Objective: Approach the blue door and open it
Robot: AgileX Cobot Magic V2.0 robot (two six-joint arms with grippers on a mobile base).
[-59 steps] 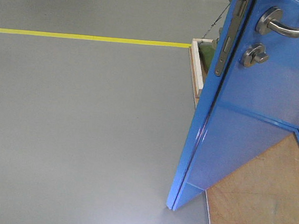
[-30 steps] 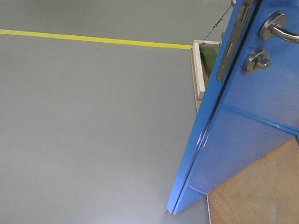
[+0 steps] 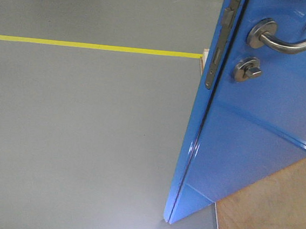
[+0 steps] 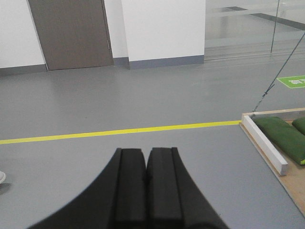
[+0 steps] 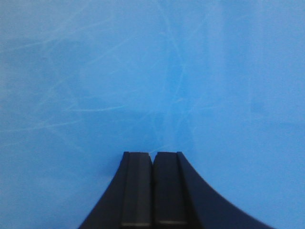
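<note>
Door (image 3: 248, 140) stands right of floor line (image 3: 94, 46).

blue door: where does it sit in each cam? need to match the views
Front view: the blue door takes the right side, its edge running top to bottom, lever handle at upper right.
Left wrist view: not in it; the left gripper looks out elsewhere.
Right wrist view: it fills the whole picture behind the right gripper.
Shared landmark: the yellow floor line, also in the left wrist view; the right wrist view lacks it.
</note>
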